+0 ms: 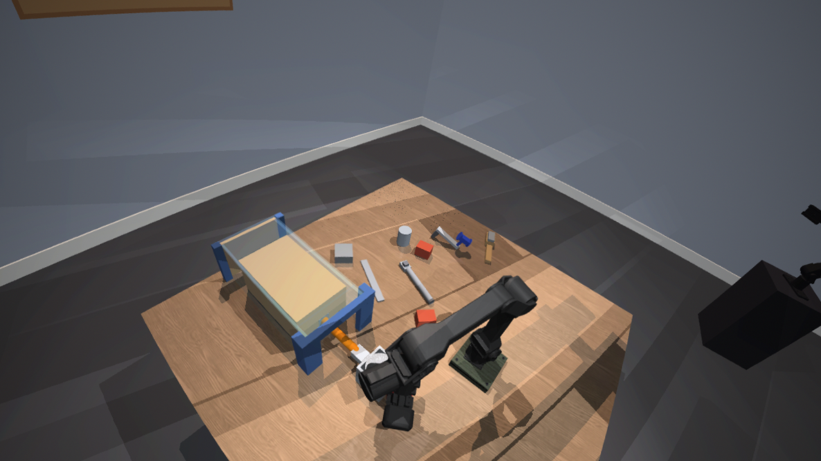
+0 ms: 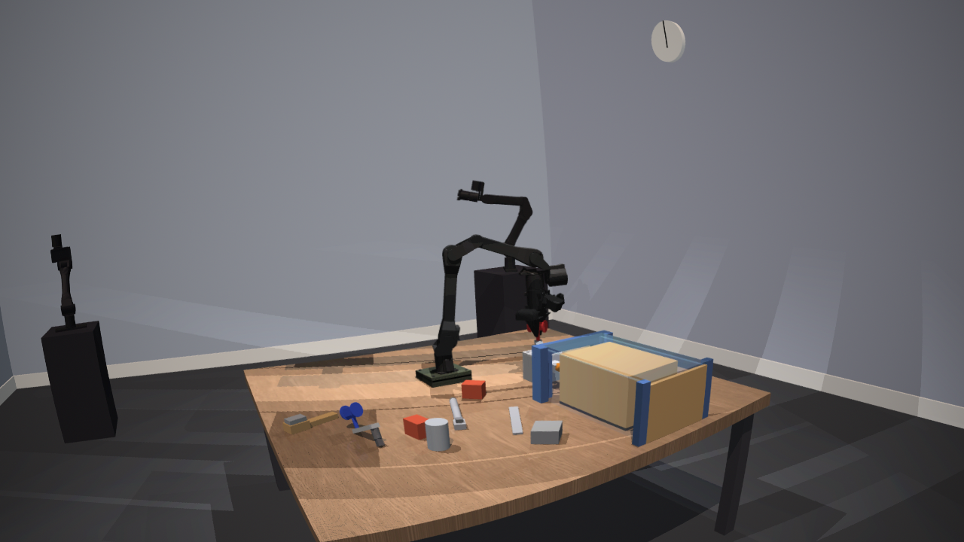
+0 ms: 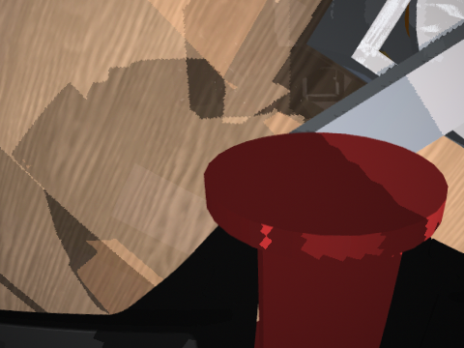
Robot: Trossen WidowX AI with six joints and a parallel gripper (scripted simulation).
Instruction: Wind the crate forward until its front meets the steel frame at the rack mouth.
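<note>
Crate [image 1: 293, 277] [image 2: 617, 377] inside cubby, base partly obscured by panel. Winch [image 1: 365, 359] [image 2: 528, 364] [image 3: 387, 111] partly hidden beneath my arm. My gripper [image 1: 401, 387] [image 2: 538, 330] [image 3: 293, 212] grasps red handle [image 2: 543, 327] [image 3: 324, 186]; handle's lower end out of wrist view.

The wooden bench [image 1: 257, 402] [image 2: 377, 491] carries two red blocks, a grey cylinder [image 1: 404, 236] [image 2: 437, 434] and a grey block [image 1: 344, 252] [image 2: 546, 432].
</note>
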